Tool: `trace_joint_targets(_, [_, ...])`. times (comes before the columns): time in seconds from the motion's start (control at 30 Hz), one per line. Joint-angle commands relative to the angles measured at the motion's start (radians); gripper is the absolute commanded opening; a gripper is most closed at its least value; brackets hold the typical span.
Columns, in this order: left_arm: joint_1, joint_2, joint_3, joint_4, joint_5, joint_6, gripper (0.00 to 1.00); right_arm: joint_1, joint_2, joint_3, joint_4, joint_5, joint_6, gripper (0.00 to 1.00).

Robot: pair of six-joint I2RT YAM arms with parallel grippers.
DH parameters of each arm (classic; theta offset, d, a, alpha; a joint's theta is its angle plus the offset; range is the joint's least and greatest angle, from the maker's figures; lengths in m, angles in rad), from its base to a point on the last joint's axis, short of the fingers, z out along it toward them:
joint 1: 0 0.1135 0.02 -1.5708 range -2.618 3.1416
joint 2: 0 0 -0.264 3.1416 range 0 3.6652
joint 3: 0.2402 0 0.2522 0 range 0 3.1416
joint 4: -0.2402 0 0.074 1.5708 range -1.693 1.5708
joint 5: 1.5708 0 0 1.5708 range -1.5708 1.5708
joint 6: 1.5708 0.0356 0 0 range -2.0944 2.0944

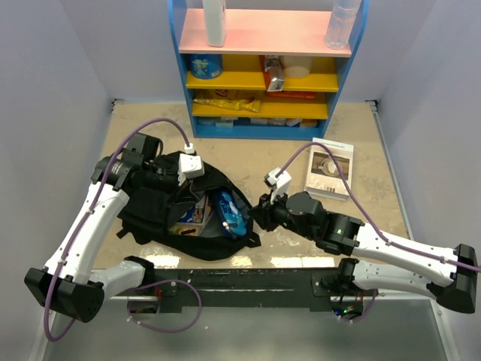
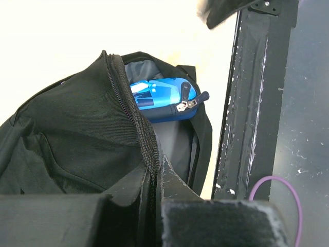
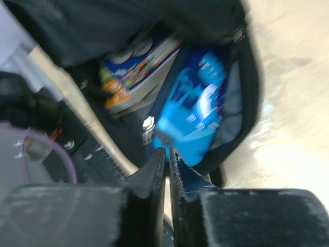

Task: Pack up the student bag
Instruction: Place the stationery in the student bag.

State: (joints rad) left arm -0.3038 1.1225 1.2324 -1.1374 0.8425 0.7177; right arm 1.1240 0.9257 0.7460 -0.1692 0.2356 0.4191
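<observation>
The black student bag point(image 1: 154, 214) lies open on the table left of centre. Inside it are a colourful book point(image 1: 197, 213) and a blue pencil case point(image 1: 229, 212). My left gripper point(image 1: 179, 183) is at the bag's far rim, shut on the zipper edge of the opening point(image 2: 146, 149) and holding it up. The pencil case point(image 2: 164, 98) lies beyond it. My right gripper point(image 1: 261, 214) is at the bag's right edge, its jaws shut with nothing seen between them point(image 3: 167, 154), just in front of the pencil case point(image 3: 198, 113) and book point(image 3: 136, 67). That view is blurred.
A white-covered book point(image 1: 331, 169) lies flat on the table at the right. A blue shelf unit point(image 1: 267, 68) with bottles and boxes stands at the back. The black mounting rail point(image 1: 240, 278) runs along the near edge, close to the bag.
</observation>
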Motion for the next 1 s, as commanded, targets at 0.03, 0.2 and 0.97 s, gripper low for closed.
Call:
trace_joint_targets(0.03, [-0.011, -0.004, 0.052, 0.047, 0.072, -0.030, 0.00, 0.039, 0.041, -0.022, -0.088, -0.151, 0.104, 0.00])
trace_joint_targets(0.2, [-0.011, -0.009, 0.058, 0.050, 0.061, -0.037, 0.00, 0.040, 0.039, -0.134, 0.031, -0.264, 0.191, 0.00])
trace_joint_targets(0.97, [-0.018, -0.012, 0.059, 0.042, 0.047, -0.032, 0.00, -0.136, 0.409, -0.185, 0.444, -0.285, 0.274, 0.00])
